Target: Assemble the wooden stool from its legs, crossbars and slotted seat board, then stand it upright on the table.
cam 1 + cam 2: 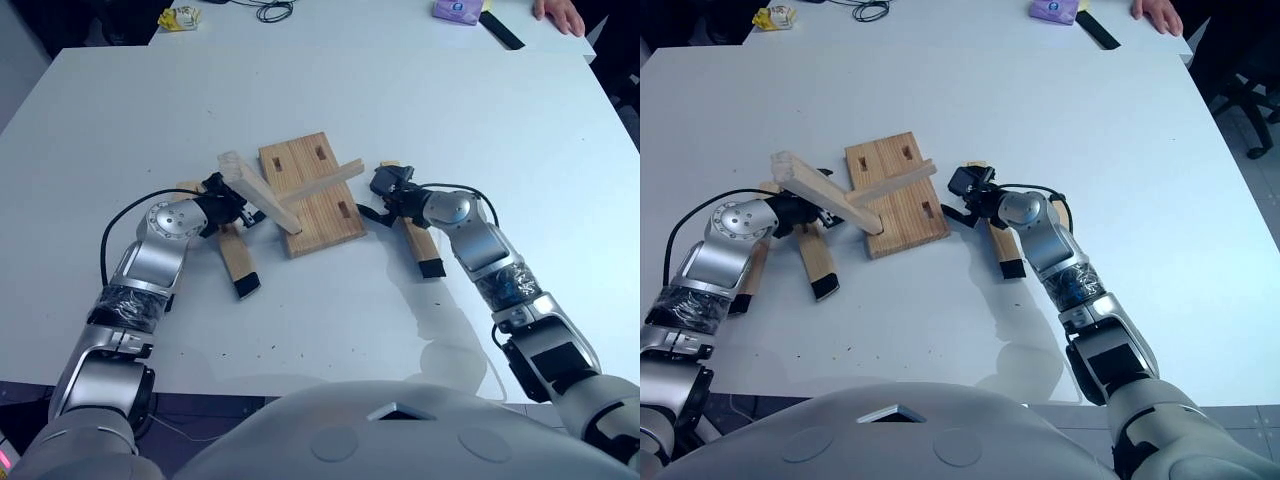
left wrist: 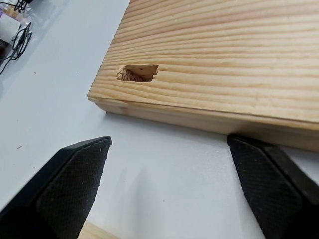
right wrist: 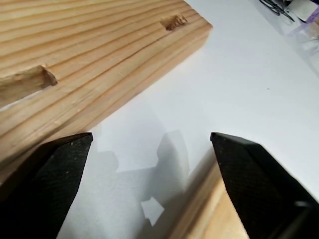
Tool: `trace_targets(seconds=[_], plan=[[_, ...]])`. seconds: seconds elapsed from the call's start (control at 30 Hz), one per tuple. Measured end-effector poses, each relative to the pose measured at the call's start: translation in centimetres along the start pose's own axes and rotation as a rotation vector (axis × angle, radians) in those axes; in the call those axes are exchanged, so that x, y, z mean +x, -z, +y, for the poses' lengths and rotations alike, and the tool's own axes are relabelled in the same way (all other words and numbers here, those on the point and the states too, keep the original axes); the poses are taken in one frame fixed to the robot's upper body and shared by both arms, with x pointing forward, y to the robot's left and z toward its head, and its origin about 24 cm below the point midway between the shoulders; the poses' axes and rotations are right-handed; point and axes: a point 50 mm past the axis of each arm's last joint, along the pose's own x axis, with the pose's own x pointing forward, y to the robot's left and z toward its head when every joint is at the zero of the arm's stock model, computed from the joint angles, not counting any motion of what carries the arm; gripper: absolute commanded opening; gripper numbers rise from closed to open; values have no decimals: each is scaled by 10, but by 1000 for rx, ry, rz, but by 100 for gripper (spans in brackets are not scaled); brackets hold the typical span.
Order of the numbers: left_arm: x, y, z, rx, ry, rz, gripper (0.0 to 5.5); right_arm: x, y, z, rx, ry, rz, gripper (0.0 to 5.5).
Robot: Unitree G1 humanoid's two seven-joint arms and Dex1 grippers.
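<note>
The slotted seat board [image 1: 322, 205] lies flat at the table's middle. A pale leg [image 1: 255, 190] slants up from its near-left part, with a crossbar [image 1: 325, 182] running off it across the board. My left gripper [image 1: 240, 212] is open at the board's left edge, low over the table; its wrist view has the black fingers [image 2: 75, 184] spread before the board's side and a slot [image 2: 138, 72]. My right gripper [image 1: 380, 196] is open at the board's right edge, and its fingers [image 3: 55, 169] flank bare table beside the board [image 3: 89, 64].
A loose leg with a black tip [image 1: 238, 258] lies under my left forearm, another piece [image 1: 188, 187] farther left. A third black-tipped leg [image 1: 422, 246] lies under my right wrist. At the table's far edge lie cables, a purple packet [image 1: 455, 10] and a person's hand [image 1: 560, 12].
</note>
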Motion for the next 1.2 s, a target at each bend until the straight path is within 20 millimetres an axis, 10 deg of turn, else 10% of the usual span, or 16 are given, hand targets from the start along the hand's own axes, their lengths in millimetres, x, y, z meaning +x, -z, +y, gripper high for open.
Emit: trace_targets(seconds=[0.23, 0.53, 1.2], plan=[[-6, -5, -18, -19, 25, -36, 433, -32, 4, 26, 53, -131, 11, 437], [-20, -8, -53, -146, 4, -71, 433, -49, 9, 14, 88, -45, 75, 437], [-22, -13, -27, -311, -208, -170, 433, -48, -4, -13, 83, 23, 16, 437]])
